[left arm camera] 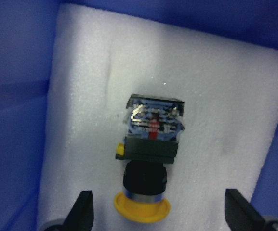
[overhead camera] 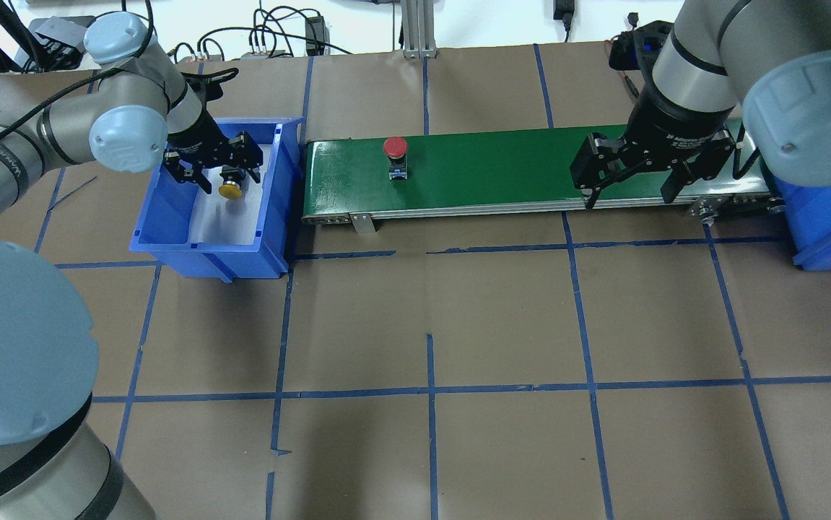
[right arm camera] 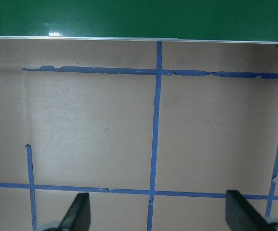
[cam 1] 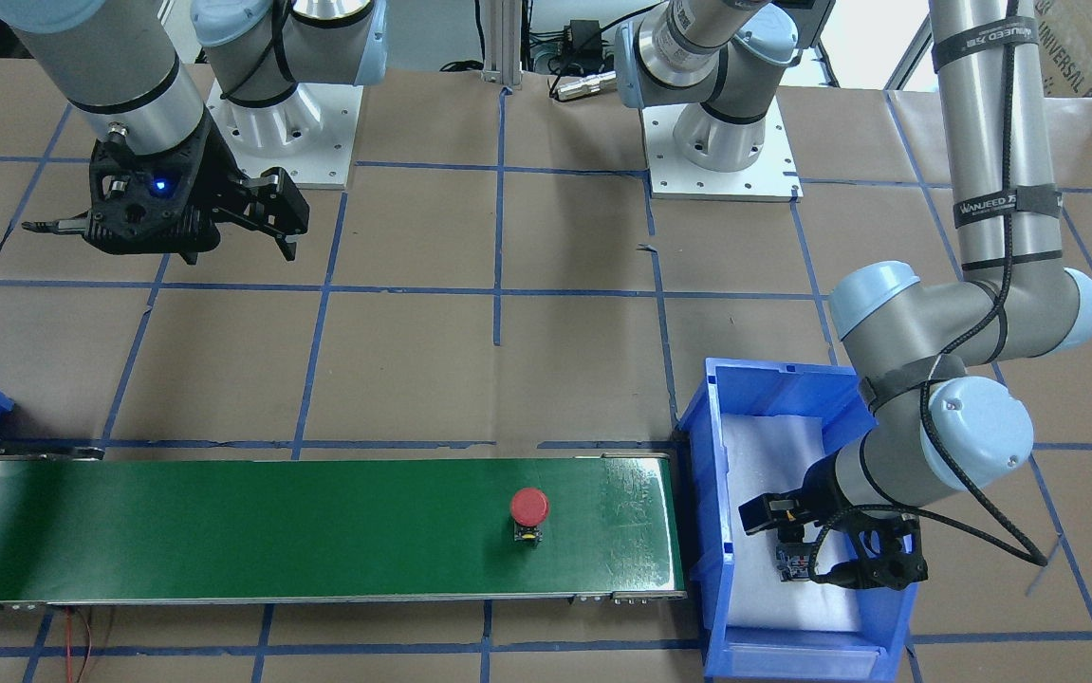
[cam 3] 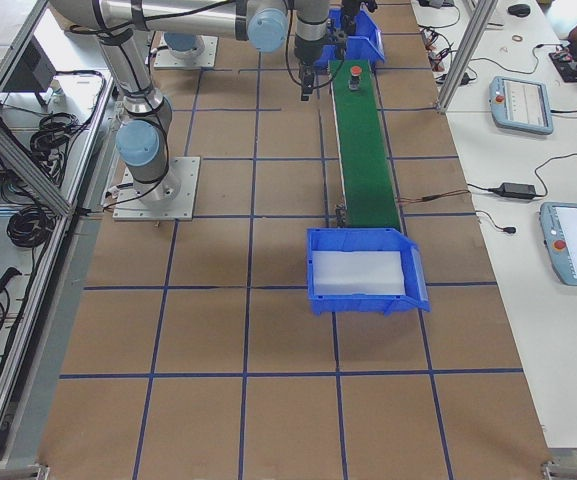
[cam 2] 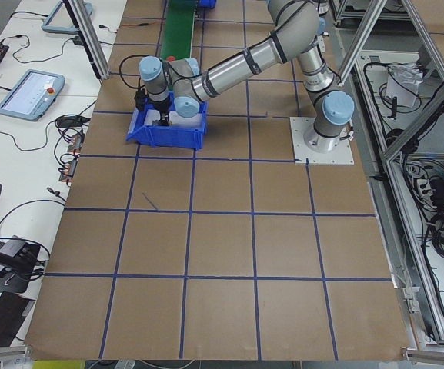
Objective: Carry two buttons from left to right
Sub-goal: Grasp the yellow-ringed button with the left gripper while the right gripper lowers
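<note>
The red button (cam 1: 528,512) stands upright on the green conveyor belt (cam 1: 223,531), near its left-bin end; it also shows in the overhead view (overhead camera: 395,154). The yellow button (left arm camera: 151,159) lies on its side on white foam in the blue bin (overhead camera: 206,253) at the left. My left gripper (overhead camera: 220,177) is down in that bin, open, with a finger on each side of the yellow button (overhead camera: 230,189) and not touching it. My right gripper (overhead camera: 628,180) is open and empty, above the table just in front of the belt's right part.
A second blue bin (overhead camera: 827,231) with a foam lining stands at the belt's right end. The table is brown paper with blue tape lines. The right wrist view shows the belt's edge (right arm camera: 129,19) and bare table.
</note>
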Tool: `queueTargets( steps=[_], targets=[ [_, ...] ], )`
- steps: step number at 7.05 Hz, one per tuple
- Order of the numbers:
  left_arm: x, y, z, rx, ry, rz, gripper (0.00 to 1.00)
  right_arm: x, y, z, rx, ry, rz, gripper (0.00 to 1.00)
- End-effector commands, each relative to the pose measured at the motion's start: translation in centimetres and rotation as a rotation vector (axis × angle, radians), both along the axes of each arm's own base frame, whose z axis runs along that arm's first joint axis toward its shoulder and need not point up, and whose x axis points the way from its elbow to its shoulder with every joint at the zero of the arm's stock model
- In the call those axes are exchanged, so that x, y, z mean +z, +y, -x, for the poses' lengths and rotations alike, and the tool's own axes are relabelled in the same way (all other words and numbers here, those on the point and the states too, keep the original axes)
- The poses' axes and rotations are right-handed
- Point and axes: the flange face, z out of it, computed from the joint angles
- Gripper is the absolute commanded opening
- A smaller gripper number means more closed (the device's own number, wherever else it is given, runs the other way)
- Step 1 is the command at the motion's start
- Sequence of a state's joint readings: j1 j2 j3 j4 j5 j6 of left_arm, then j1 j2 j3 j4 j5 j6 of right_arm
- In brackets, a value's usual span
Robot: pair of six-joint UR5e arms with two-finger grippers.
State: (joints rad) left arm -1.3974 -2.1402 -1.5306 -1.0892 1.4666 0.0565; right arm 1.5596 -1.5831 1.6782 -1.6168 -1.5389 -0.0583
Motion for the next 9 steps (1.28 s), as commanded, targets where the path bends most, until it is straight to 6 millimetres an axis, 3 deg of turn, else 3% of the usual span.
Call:
queueTargets(
  steps=[1, 3, 6, 7, 9],
  targets=[
    [-0.7, 0.0, 0.0, -0.020, 0.005, 0.003, 0.84, 0.0, 0.0, 0.0, 0.000, 0.000, 0.000, 1.00],
    [-0.7, 0.0, -0.2, -0.065, -0.005, 0.004, 0.71, 0.0, 0.0, 0.0, 0.002, 0.001, 0.000, 1.00],
    [-0.6, 0.1, -0.1, -0.065, -0.008, 0.002, 0.37, 0.0, 0.0, 0.0, 0.002, 0.000, 0.000, 1.00],
    [-0.1, 0.0, -0.1, -0.065, -0.010, 0.011, 0.32, 0.1, 0.0, 0.0, 0.002, 0.000, 0.002, 1.00],
    [1.2, -0.1, -0.1, -0.065, -0.014, 0.030, 0.30, 0.1, 0.0, 0.0, 0.002, 0.000, 0.002, 1.00]
  ],
)
